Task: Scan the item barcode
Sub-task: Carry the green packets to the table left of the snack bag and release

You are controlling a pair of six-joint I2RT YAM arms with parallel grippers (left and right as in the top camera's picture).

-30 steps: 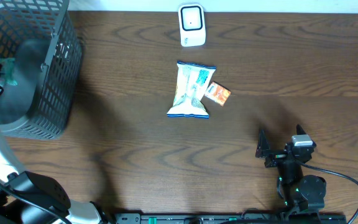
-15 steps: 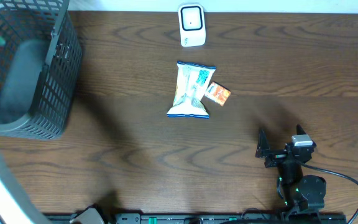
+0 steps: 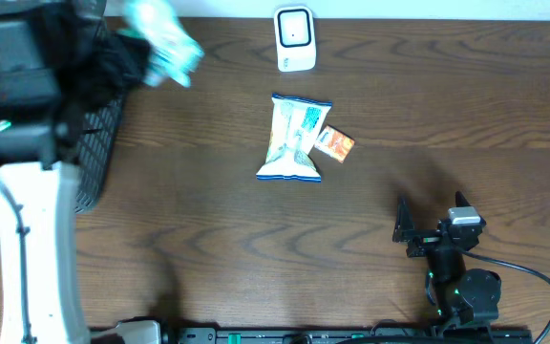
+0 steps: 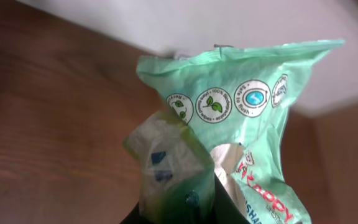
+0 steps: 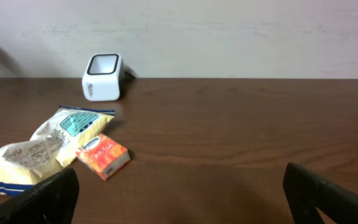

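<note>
Green packet point(image 3: 165, 40), pinched in the left claw point(image 4: 194, 208), hangs over the far left of the bench point(image 3: 208, 239); the white scanner point(image 3: 294, 39) stands to its right, the spread right claw point(image 3: 432, 218) well apart

We see soft, even light on the brown table point(image 3: 256, 248). From above, the left arm point(image 3: 27, 124) and its green bag point(image 3: 165, 43) look smeared and blurry, while the right side is sharp. Faint shadows darken the wood near the right gripper point(image 3: 431, 204). In the left wrist view, the bag's near part is fuzzy. In the right wrist view, the dark fingers point(image 5: 42, 199) look soft.
</note>
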